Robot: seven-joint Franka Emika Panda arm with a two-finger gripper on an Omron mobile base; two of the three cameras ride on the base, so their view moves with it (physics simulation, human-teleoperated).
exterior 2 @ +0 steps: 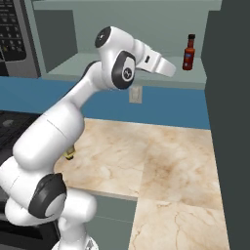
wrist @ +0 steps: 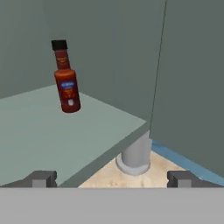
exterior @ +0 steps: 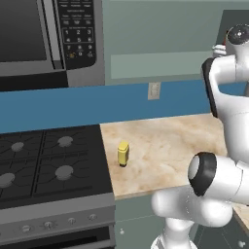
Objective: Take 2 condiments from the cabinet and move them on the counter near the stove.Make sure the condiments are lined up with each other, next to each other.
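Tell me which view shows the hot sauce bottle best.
The hand view: the hot sauce bottle stands large and unobstructed on the cabinet shelf, label facing. The right base view shows it small and distant.

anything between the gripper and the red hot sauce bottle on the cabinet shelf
Nothing: in the hand view, bare grey-green cabinet shelf stretches from the open two-finger gripper to the slim red-brown hot-sauce bottle.

Legible text is limited to keypad digits on the microwave [exterior: 78,34], where 1, 2, 3 and a lower row can be made out, while the hot-sauce bottle [wrist: 65,78], standing ahead of the gripper [wrist: 111,178] on the cabinet shelf [wrist: 52,135], bears a blue label too blurred to read.
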